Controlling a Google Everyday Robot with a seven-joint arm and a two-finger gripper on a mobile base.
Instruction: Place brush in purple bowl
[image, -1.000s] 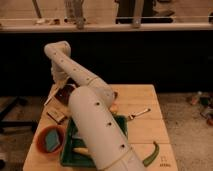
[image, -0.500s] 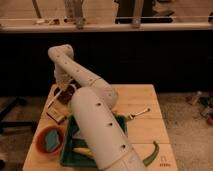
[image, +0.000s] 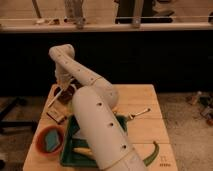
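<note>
The purple bowl (image: 69, 96) sits at the table's back left, partly hidden by my arm. My gripper (image: 63, 88) hangs from the wrist directly over the bowl's left side. A slim pale stick that looks like the brush (image: 56, 98) slants down to the left from the gripper, across the bowl's left rim. I cannot tell whether the gripper holds it. The arm's white links cover much of the table's middle.
An orange bowl with a blue sponge (image: 50, 141) stands at the front left, next to a green tray (image: 71, 150). A small dish (image: 56, 115) lies in front of the purple bowl. A pale fork-like utensil (image: 139, 113) lies at the right. A green curved thing (image: 153, 152) lies at the front right.
My arm's upper bend has shifted slightly right and down, bringing the gripper a little lower over the purple bowl. The pale stick has also shifted slightly right and down. Nothing else on the table has moved.
</note>
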